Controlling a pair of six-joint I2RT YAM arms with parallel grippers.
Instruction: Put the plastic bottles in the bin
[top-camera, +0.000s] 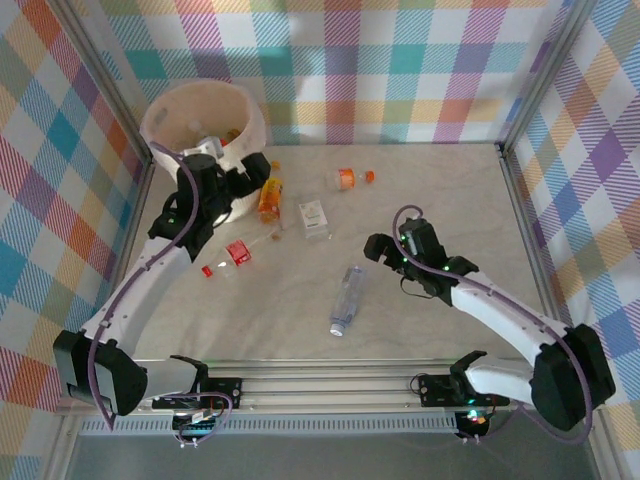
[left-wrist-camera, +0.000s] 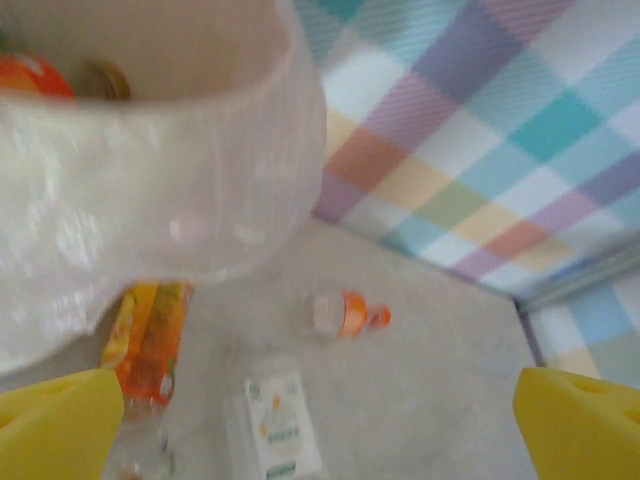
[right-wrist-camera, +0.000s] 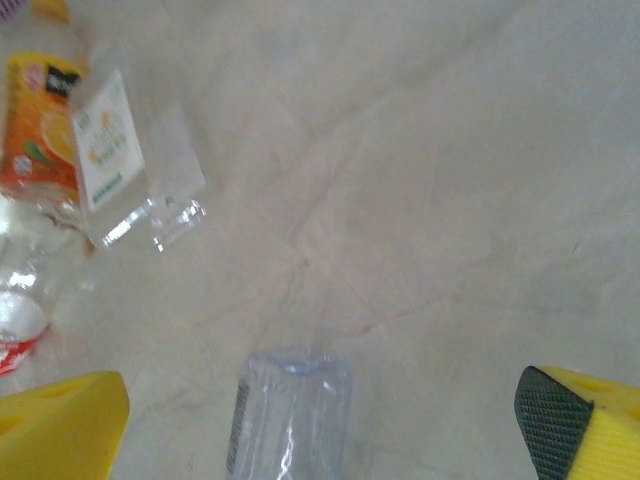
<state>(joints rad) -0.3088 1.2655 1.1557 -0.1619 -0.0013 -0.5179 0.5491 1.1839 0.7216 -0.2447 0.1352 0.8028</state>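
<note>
Hanging released just beside the bin (top-camera: 250, 135), the left claw (top-camera: 247, 185) holds nothing in the top view. The right claw (top-camera: 378, 250), equally wide and empty, hovers near a clear bottle (top-camera: 346, 300) lying on the surface (top-camera: 450, 200). In the left wrist view, yellow fingers (left-wrist-camera: 60, 425) stand spread, with the bin wall upper left and an orange-labelled bottle (left-wrist-camera: 150, 350) beneath it. In the right wrist view, the clear bottle's end lies between the spread fingers.

Cream bin (left-wrist-camera: 200, 200), orange-labelled bottle (left-wrist-camera: 150, 345) just beside

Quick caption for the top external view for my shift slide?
Left hand open beside the bin, right hand open near a clear bottle, other bottles scattered on the table.
</note>
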